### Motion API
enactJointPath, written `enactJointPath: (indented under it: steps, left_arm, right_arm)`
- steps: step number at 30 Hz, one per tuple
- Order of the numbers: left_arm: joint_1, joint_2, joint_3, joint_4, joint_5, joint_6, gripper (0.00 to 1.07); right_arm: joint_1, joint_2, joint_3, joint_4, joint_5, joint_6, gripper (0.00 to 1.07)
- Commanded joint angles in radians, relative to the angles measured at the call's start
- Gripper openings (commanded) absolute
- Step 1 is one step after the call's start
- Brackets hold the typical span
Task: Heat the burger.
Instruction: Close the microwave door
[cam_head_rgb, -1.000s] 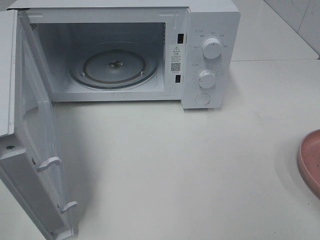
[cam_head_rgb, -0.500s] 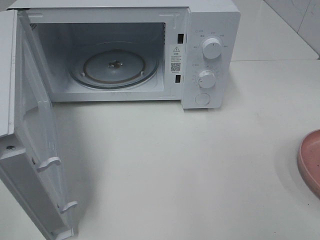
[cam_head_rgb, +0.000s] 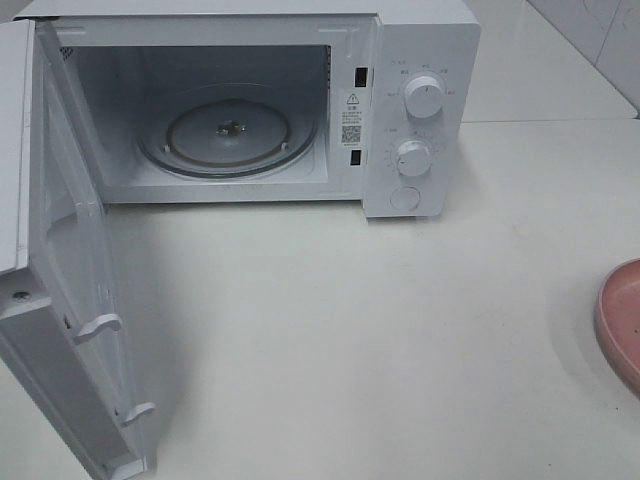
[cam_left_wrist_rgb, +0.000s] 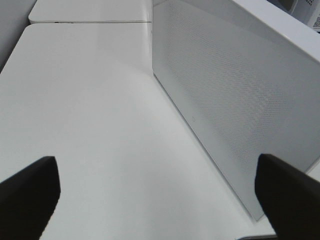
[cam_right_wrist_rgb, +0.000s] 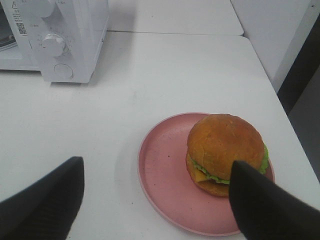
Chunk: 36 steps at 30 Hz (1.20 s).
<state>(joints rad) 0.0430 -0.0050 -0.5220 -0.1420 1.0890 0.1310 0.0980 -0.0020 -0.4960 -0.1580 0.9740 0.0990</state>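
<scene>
Nearest in the right wrist view, the right hand hangs above the white worktop with its two dark fingers spread wide and nothing between them. Just past the fingertips lies the round pink plate, flat on the worktop near its right edge, and on the plate's far-right part sits the tall round burger with a glossy golden-brown bun, green lettuce and a yellow slice showing at its lower rim; one fingertip overlaps the burger's near edge in this view, but whether it touches cannot be told. The burger is well apart from the white boxy microwave oven, which stands at the back of the worktop. In the high view only the plate's pink rim shows at the right edge, and the burger is out of frame. The microwave's white door is swung fully open to the left, and the round glass turntable lies bare inside the cavity. Two round white knobs sit one above the other on the control panel. The left hand hovers beside the door's perforated outer face, its fingers likewise wide apart and empty.
</scene>
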Motion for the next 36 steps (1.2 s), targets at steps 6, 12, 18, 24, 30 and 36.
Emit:
enactJointPath:
  steps: [6,12,18,24,30,36]
  left_arm:
    - [0.002,-0.008,0.001,-0.002,-0.012,-0.002,0.98]
    - [0.002,-0.008,0.001,-0.002,-0.012,-0.002,0.98]
    - [0.002,-0.008,0.001,-0.002,-0.012,-0.002,0.98]
    - [0.002,-0.008,0.001,-0.002,-0.012,-0.002,0.98]
    - [0.002,-0.008,0.001,-0.002,-0.012,-0.002,0.98]
    - [0.002,-0.008,0.001,-0.002,-0.012,-0.002,0.98]
  right_arm:
    - [-0.025,-0.027,0.002,0.008,-0.013,-0.023,0.74]
    - [-0.025,-0.027,0.002,0.008,-0.013,-0.023,0.73]
    - [-0.025,-0.027,0.002,0.008,-0.013,-0.023,0.73]
    - [-0.025,-0.027,0.002,0.008,-0.013,-0.023,0.73]
    - [-0.025,-0.027,0.002,0.008,-0.013,-0.023,0.73]
    - [-0.025,-0.027,0.002,0.008,-0.013,-0.023,0.73]
